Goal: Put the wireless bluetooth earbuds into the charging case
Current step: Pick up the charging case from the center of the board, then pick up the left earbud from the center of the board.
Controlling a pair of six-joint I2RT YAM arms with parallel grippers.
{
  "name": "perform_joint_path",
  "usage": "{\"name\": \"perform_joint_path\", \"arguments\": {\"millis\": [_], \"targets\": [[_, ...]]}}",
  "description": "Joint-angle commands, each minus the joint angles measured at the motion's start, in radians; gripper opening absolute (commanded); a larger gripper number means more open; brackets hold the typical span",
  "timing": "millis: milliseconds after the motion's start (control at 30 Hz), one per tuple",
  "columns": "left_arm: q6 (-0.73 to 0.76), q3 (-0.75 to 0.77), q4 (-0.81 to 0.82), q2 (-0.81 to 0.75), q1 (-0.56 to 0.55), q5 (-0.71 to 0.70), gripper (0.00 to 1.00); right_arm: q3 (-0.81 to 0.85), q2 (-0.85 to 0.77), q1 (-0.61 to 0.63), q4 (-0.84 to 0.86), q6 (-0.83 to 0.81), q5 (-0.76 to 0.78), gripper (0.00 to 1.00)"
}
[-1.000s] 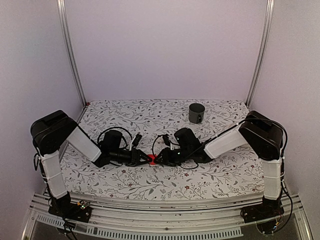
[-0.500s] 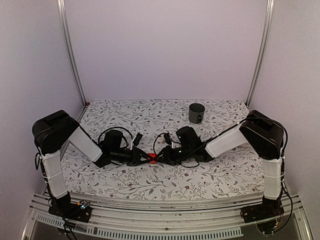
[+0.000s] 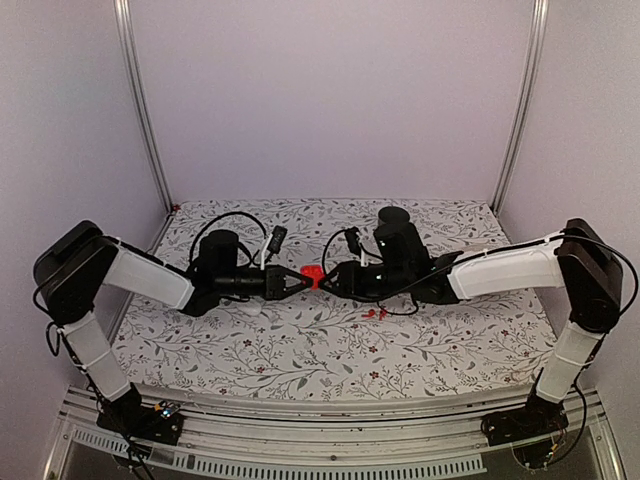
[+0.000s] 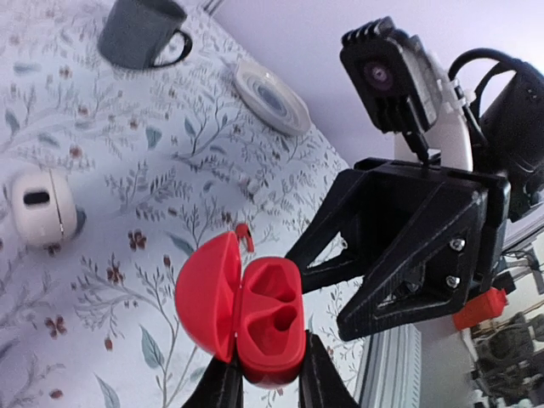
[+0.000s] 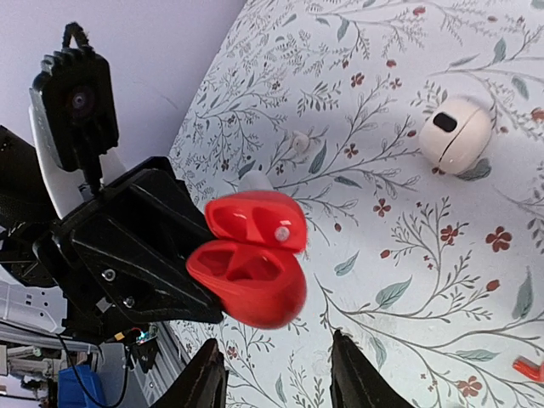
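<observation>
The charging case (image 4: 268, 327) is red, with its lid swung open and two empty hollows showing. My left gripper (image 4: 268, 380) is shut on its base and holds it above the table (image 3: 330, 350). The case (image 3: 313, 275) hangs between the two grippers. My right gripper (image 5: 276, 374) stands open just in front of the case (image 5: 251, 272) and does not touch it. Red earbuds (image 3: 375, 313) lie on the floral cloth below the right arm. One earbud (image 5: 527, 367) shows at the right wrist view's edge, and another (image 4: 242, 235) peeks out behind the lid.
A cream-white rounded object (image 5: 455, 134) with a dark slot lies on the cloth, also in the left wrist view (image 4: 38, 208). A grey mug (image 4: 140, 32) stands at the back, half hidden by the right arm. A pale round dish (image 4: 272, 95) lies near it.
Both arms have moved up and toward the back, lifting the red case off the cloth. The left jaws closed on it. The right jaws opened and let it go.
</observation>
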Motion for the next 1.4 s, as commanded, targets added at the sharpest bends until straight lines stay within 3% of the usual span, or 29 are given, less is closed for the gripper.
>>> {"name": "perform_joint_path", "arguments": {"millis": [0,200,400,667,833,1100,1367], "targets": [[0.215,0.070,-0.132,-0.103,-0.024,-0.127,0.00,0.001,-0.119,-0.008,-0.156,-0.096,0.134,0.45],[0.365,0.127,-0.231,-0.160,-0.049,-0.226,0.00,-0.013,-0.226,-0.022,-0.307,-0.140,0.267,0.54],[0.476,0.111,-0.229,-0.218,-0.089,-0.304,0.00,-0.019,-0.263,-0.023,-0.468,-0.158,0.414,0.59],[0.583,0.106,-0.293,-0.264,-0.116,-0.339,0.00,-0.082,-0.256,-0.025,-0.530,-0.159,0.429,0.59],[0.636,0.088,-0.337,-0.310,-0.144,-0.360,0.00,-0.101,-0.197,-0.067,-0.530,-0.155,0.373,0.51],[0.594,0.079,-0.361,-0.347,-0.144,-0.352,0.00,-0.009,-0.061,-0.104,-0.602,-0.112,0.358,0.32],[0.564,0.046,-0.334,-0.363,-0.147,-0.350,0.00,0.060,0.012,-0.104,-0.620,-0.051,0.348,0.28]]}}
